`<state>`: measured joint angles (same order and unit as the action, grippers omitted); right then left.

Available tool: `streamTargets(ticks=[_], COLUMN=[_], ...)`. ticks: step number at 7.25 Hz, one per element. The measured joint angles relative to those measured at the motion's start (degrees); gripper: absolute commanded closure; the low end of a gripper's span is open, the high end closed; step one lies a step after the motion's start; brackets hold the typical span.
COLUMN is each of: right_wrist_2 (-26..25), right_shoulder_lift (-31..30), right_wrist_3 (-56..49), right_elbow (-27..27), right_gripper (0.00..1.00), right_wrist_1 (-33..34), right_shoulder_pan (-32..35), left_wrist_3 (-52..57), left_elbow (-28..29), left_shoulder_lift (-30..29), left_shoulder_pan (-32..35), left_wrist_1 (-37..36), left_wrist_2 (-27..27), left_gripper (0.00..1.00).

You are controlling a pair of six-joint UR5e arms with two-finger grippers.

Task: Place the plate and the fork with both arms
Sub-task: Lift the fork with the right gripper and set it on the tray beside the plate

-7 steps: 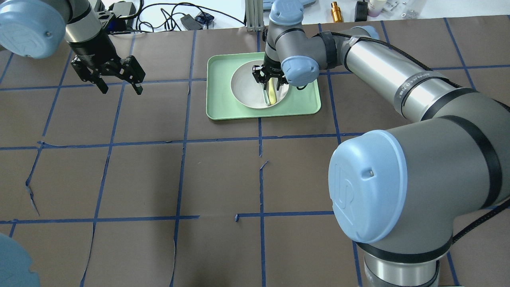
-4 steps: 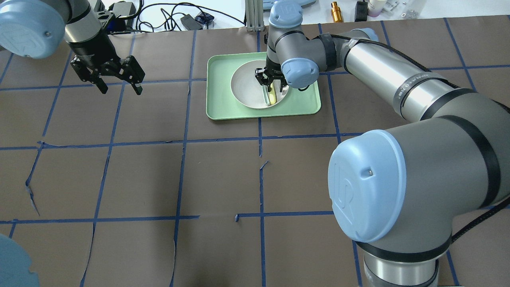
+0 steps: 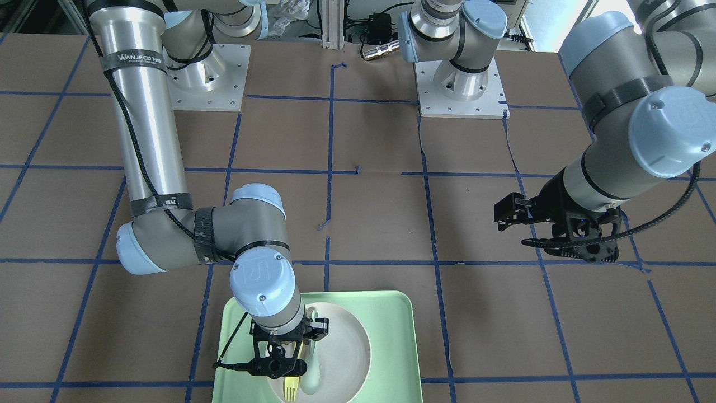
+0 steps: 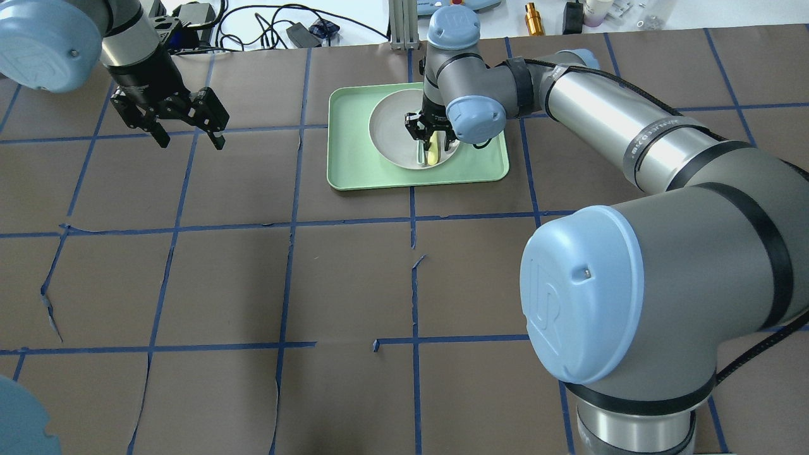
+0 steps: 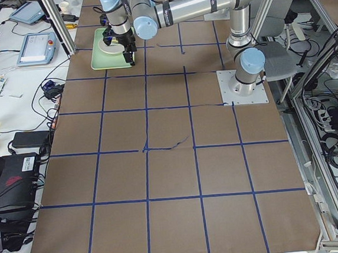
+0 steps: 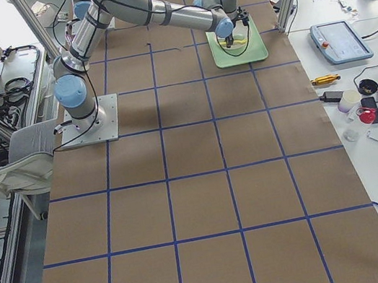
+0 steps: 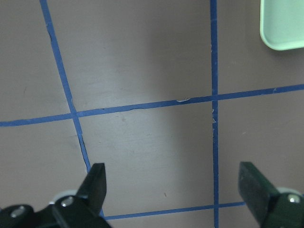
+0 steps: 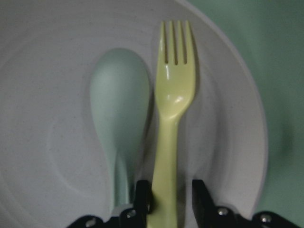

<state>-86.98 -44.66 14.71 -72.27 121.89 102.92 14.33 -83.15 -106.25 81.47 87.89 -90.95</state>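
Observation:
The off-white plate lies in the light-green tray at the far middle of the table. The pale-yellow fork lies flat in the plate, tines pointing away from the gripper, beside a grey-green spoon. My right gripper is low over the plate and narrowly open. Its fingers straddle the fork's handle, the left one touching and a thin gap at the right one. It also shows in the overhead view. My left gripper hangs wide open and empty over the table, left of the tray.
The brown table cover carries blue tape lines. The tray's corner shows at the upper right of the left wrist view. Cables and small devices lie beyond the far edge.
My right gripper has moved slightly towards the robot along the fork and covers more of its handle. The fork, spoon and plate have not moved. The left arm has barely moved.

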Motion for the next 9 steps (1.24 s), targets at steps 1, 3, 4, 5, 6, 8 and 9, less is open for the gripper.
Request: streamTargets(ticks=[1,3,4,5,6,8,9], right_wrist_2=[0.02,-0.22,-0.46,-0.65,-0.76,-0.65,-0.23], right_shoulder_lift=[-0.06,-0.32,-0.97,-2.34,-3.74,-5.15,-5.25], right_wrist_3=[-0.04,-0.96,-1.57,-1.84,-2.41,-7.97,-10.63], right_elbow=[-0.02,-0.02,0.04,0.17,0.24,-0.39,-0.63], right_gripper=[1.0,1.0,1.0,1.0,1.0,1.0,1.0], right_wrist_1=[-0.05,-0.15,-0.36,-0.55,-0.64,-0.82,-1.04], right_shoulder_pan=[0.0,-0.01,-0.05,-0.16,-0.57,-3.93,-5.87], left_wrist_3=[0.0,0.0,0.0,0.0,0.0,-0.11,-0.41], left_elbow=[0.0,0.0,0.0,0.0,0.0,-0.01,-0.05], left_shoulder_lift=[0.11,0.52,0.7,0.81,0.84,0.87,0.9], left_shoulder_pan=[0.01,0.01,0.01,0.01,0.01,0.22,0.54], left_wrist_1=[0.0,0.08,0.14,0.19,0.21,0.19,0.22], left_wrist_2=[-0.01,-0.02,-0.02,-0.02,0.0,0.02,0.05], left_gripper=[0.0,0.0,0.0,0.0,0.0,0.0,0.0])
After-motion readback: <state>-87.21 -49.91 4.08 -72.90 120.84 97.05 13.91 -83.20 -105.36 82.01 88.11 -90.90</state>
